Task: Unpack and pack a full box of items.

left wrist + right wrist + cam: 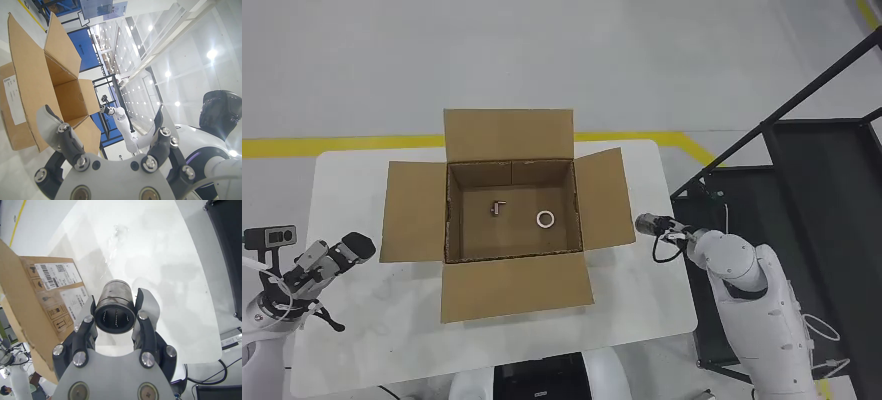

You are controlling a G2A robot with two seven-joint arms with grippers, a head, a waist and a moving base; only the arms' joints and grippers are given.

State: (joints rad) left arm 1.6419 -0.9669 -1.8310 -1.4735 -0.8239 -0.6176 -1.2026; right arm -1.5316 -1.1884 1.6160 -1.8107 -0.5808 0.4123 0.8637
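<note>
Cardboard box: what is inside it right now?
On the floor of the cardboard box lie a small metal angle piece and a white ring. The floor strip just behind the near wall is hidden in the top view.

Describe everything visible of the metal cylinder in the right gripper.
The linear bearing is a short, dull grey metal sleeve with a groove around its body, dark smudges, and a black-lined bore showing rows of small balls. The right gripper clamps it from both sides, open end toward the wrist camera, above the white table beside the cardboard box.
</note>
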